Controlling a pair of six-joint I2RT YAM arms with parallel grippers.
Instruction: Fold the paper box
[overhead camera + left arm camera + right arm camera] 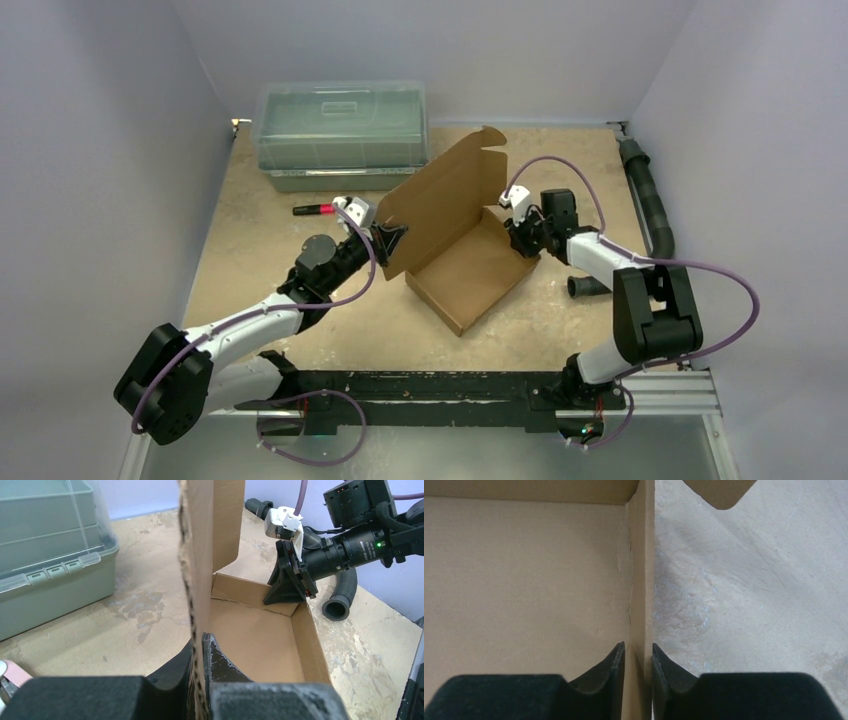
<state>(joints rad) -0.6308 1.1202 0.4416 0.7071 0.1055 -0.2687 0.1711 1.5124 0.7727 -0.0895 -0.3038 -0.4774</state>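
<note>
- While its tray rests flat on the table [250,250], near the middle and set at a slant to the table's edges, the paper box [470,270] is seen with its lid [445,190] raised steeply above the rear wall.
- The tray's side walls are stood up, and a rounded tab is seen at the lid's top edge.
- The left gripper [392,240] is brought in from the left, and its fingers [217,655] are clamped on the lid's left edge; in the left wrist view the corrugated edge is pinched between the black pads.
- The right gripper [520,240] is set at the tray's right end wall [641,580], close to the corner away from the lid.
- In the right wrist view one finger is placed inside the tray and the other outside, each just beside the wall; whether the wall is pressed or only flanked cannot be told.
- A clear greenish plastic lidded bin [340,135] is stood at the far side of the table, behind the box.
- A red pen-like object [315,209] is laid between the bin and the left arm.
- A black ribbed hose [650,200] is run along the right side of the table.
</note>
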